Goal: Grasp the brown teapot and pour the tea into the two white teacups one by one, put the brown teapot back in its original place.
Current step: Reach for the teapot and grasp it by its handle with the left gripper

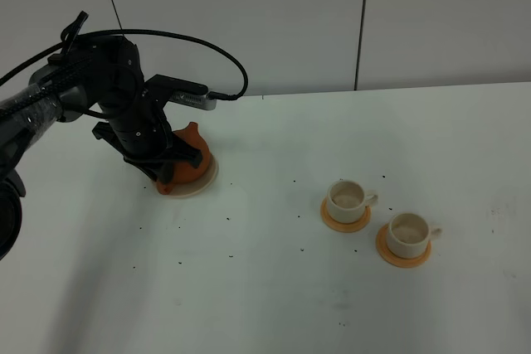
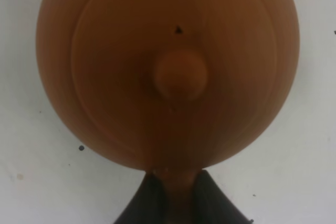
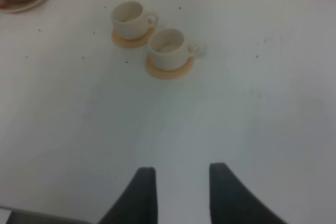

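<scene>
- brown teapot (image 1: pixel 194 155): stands upright on the pale saucer (image 1: pixel 205 178) at the left of the table (image 1: pixel 249 296). The arm hides much of it in the high view. The lid is seated, its knob (image 2: pixel 180 75) centred.
- left gripper (image 2: pixel 176 181): jaws clamped tight on the loop handle (image 2: pixel 177 205), which shows as a brown strip between the two dark fingers (image 2: pixel 149 200). The pot is not yet lifted.
- right gripper (image 3: pixel 181 179): jaws parted, nothing held. It hangs over bare table, well apart from the cups.
- two white teacups (image 1: pixel 347 196) (image 1: pixel 408 232): side by side, each on an orange coaster (image 1: pixel 333 221), well to the right of the pot. No dark tea shows in either.
- step in hand, as judged: lifting the pot off the saucer.
- handling advice:
  - Rise straight up and keep the body level, so the lid stays put and nothing leaves the spout (image 1: pixel 192 128).
  - A heavy pot held by a thin handle may swing, so travel slowly.
  - Take the nearer cup first, and tip only once the spout is over its mouth.
</scene>
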`<state>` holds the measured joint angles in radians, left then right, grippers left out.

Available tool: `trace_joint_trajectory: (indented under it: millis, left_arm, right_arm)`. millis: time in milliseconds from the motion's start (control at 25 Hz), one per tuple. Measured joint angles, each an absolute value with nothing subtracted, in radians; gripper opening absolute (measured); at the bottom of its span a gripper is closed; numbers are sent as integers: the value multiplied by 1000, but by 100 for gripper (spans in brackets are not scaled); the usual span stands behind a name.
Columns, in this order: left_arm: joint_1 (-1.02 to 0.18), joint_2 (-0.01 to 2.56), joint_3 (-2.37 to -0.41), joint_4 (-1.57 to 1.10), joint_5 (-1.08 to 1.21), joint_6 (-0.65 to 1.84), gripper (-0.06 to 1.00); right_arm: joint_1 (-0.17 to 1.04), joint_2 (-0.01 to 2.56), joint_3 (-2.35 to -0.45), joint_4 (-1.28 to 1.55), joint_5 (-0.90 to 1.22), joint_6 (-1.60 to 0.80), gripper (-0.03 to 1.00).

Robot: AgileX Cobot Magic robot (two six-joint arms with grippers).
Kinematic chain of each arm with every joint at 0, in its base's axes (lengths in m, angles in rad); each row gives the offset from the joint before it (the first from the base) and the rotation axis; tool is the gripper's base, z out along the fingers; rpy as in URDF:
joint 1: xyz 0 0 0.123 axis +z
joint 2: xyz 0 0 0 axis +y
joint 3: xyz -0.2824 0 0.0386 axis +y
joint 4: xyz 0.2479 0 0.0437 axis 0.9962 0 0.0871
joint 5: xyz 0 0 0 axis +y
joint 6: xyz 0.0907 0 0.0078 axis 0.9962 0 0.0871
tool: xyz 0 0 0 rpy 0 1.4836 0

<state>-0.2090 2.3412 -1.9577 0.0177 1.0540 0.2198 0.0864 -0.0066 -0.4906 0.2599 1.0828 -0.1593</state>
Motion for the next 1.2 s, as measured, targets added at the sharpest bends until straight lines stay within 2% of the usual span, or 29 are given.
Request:
trace_joint_trajectory:
  millis: [1200]
  left_arm:
    - [-209,2290,-1958,0,1078,233,17]
  right_arm:
    - [86,-7,-491,260,1083,-159,24]
